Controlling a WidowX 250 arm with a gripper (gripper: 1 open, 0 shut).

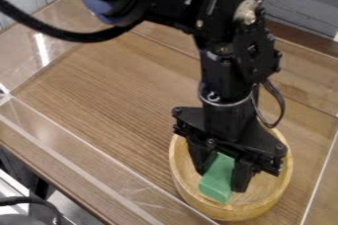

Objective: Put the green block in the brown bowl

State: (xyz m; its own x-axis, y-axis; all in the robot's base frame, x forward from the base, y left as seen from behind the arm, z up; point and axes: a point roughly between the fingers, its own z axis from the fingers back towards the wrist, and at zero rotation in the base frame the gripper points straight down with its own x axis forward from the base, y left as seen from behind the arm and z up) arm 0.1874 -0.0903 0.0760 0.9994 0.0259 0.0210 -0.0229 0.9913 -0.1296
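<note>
The green block (pixel 218 181) is held between the black fingers of my gripper (pixel 222 176), which is shut on it. It hangs low inside the brown bowl (pixel 185 182), a light wooden bowl near the table's front right. Whether the block's lower end touches the bowl's floor I cannot tell. The black arm rises from the bowl toward the upper left and hides the bowl's far rim.
The wooden table (pixel 106 91) stretches to the left and back of the bowl. A clear plastic edge (pixel 53 140) runs along the table's front left. A blue part (pixel 95 12) shows on the arm at the upper left.
</note>
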